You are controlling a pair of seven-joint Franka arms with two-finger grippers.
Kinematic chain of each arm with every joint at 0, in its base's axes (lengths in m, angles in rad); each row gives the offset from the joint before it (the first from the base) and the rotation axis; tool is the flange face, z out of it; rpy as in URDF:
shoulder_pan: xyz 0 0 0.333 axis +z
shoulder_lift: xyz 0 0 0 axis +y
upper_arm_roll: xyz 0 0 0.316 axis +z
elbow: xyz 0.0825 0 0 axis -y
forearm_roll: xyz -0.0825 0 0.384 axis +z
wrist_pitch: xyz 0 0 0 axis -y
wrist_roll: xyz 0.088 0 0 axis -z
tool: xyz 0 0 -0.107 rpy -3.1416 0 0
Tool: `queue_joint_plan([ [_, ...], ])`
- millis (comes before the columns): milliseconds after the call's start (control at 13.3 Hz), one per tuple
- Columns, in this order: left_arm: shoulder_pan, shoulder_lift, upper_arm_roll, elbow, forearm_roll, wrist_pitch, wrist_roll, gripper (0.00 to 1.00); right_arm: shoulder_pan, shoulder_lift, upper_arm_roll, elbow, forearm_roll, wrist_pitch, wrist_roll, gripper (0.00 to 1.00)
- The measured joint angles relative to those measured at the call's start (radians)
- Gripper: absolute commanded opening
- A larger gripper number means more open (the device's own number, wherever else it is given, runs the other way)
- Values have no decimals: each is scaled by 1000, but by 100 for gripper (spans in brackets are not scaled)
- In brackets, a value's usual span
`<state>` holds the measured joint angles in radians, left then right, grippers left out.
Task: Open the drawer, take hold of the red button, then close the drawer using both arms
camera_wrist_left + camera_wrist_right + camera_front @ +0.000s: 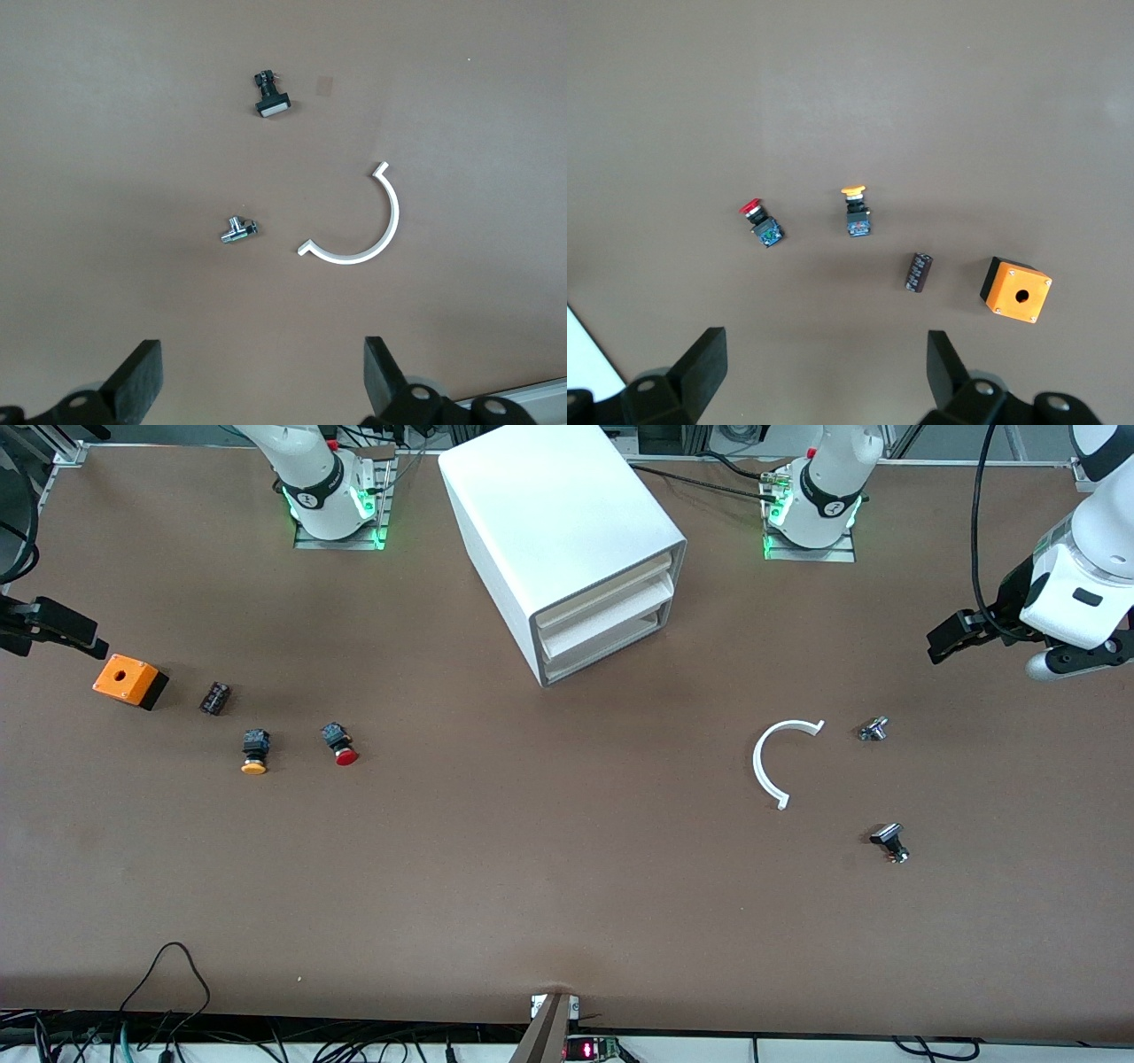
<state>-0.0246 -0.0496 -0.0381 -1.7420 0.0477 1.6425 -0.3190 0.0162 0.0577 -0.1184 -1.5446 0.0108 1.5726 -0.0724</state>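
Note:
The white cabinet (pixel 558 522) stands mid-table near the robots' bases, and its drawers (pixel 607 613) are all pushed in. The red-capped button (pixel 341 746) lies on its side on the table toward the right arm's end; it also shows in the right wrist view (pixel 760 221). My right gripper (pixel 75 633) hangs open and empty over the table edge beside the orange box (pixel 129 680); its jaws stand wide apart in the right wrist view (pixel 827 354). My left gripper (pixel 943 640) hangs open and empty over the left arm's end of the table; it also shows in the left wrist view (pixel 263 363).
An orange-capped button (pixel 254 751) and a small black cylinder (pixel 214 698) lie between the orange box and the red button. A white C-shaped ring (pixel 784 757), a small metal part (pixel 873 729) and a black-headed part (pixel 890 841) lie toward the left arm's end.

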Motion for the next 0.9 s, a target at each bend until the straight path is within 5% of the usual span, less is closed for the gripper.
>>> queue_joint_plan([
  [900,-1,5,-4,12,0,-7,2,100,6,0,5,0,0,19,0,100],
])
